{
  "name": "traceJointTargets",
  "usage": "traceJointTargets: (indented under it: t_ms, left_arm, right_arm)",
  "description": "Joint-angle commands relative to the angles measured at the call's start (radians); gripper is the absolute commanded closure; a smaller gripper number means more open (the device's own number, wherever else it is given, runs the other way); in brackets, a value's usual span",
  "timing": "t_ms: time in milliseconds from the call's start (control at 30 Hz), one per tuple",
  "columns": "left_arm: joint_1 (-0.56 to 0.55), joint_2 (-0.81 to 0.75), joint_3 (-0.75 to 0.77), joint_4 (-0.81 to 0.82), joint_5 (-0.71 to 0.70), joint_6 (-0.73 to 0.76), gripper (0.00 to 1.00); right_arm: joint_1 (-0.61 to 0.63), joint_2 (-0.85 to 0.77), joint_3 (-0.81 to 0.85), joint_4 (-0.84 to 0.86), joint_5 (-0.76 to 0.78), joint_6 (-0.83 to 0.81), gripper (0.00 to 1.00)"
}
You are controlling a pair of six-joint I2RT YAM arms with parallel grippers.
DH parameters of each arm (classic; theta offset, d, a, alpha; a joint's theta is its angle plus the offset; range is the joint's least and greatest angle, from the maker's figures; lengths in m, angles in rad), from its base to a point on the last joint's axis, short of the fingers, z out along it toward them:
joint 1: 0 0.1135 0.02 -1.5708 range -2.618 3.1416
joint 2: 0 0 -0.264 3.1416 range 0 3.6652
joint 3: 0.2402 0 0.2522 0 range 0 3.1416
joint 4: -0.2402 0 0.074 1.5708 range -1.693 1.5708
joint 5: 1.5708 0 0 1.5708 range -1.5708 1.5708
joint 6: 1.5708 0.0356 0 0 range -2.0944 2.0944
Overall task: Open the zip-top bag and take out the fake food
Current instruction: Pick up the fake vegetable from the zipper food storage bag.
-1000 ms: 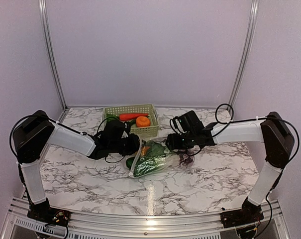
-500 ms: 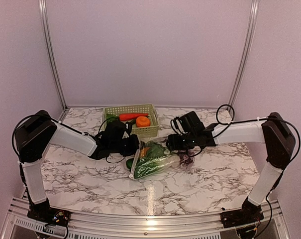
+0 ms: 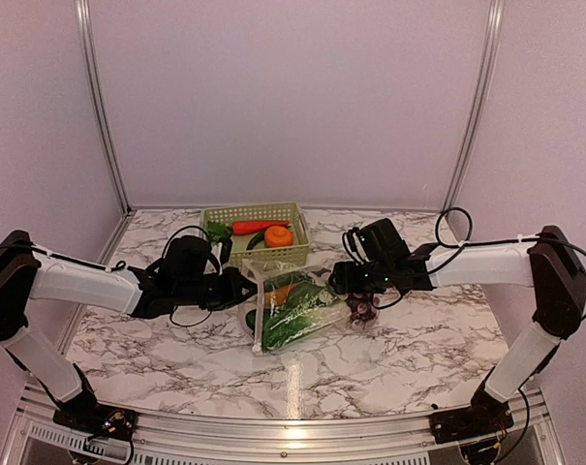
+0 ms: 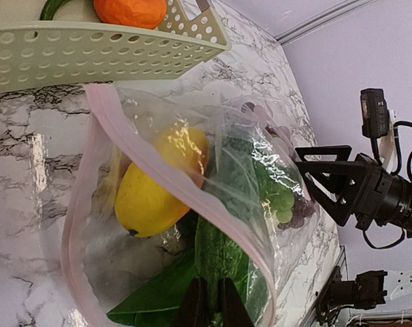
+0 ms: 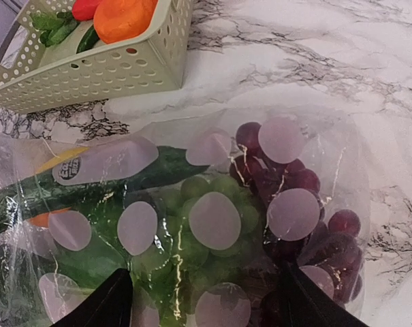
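Pinching point: left gripper [image 4: 211,300] has its fingers nearly together on the end of the cucumber, at the zip-top bag's open mouth.
Other side: right gripper [image 3: 339,281] stands wide apart over the bag's closed end, holding nothing.
Bag position: on the worktop [image 3: 399,358] just in front of the basket [image 3: 273,254], mouth gaping toward the left arm.
Doing it well: hold the cucumber low and firm; use the right gripper to tip the closed end so pieces slide toward the mouth.
Containers: one bag, one basket.
Fake food in bag: one yellow fruit [image 4: 158,184], one purple grape bunch [image 5: 294,184], one green grape bunch [image 5: 206,204], one cucumber [image 5: 171,167], leaves uncounted.
In basket: one orange piece [image 3: 279,235], one red carrot [image 3: 249,227], greens uncounted.
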Motion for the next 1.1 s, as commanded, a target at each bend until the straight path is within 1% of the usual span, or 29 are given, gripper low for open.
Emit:
traceJointTargets:
  t_ms: [0,267,467,567,867,1067]
  left_arm:
    - [-0.004,-0.117,-0.066,-0.103,-0.009,0.042,1.00]
    - [-0.004,-0.351,-0.208,-0.158,-0.078,0.016,1.00]
    - [-0.003,-0.490,-0.241,-0.244,-0.150,0.012,1.00]
    - [-0.003,-0.535,-0.235,-0.299,-0.153,0.018,1.00]
    - [-0.004,-0.688,-0.199,-0.560,-0.223,0.022,1.00]
    - [-0.004,-0.814,-0.189,-0.732,-0.273,-0.002,1.00]
  right_arm:
    - [0.008,-0.033,-0.010,0.002,0.008,0.022,0.29]
    - [0.007,-0.047,-0.029,0.033,0.003,0.045,0.29]
    - [0.008,-0.057,-0.047,0.047,0.004,0.056,0.29]
    - [0.008,-0.069,-0.059,0.055,0.006,0.060,0.29]
    - [0.008,-0.074,-0.065,0.061,0.000,0.059,0.29]
    - [0.008,-0.081,-0.068,0.063,-0.002,0.055,0.29]
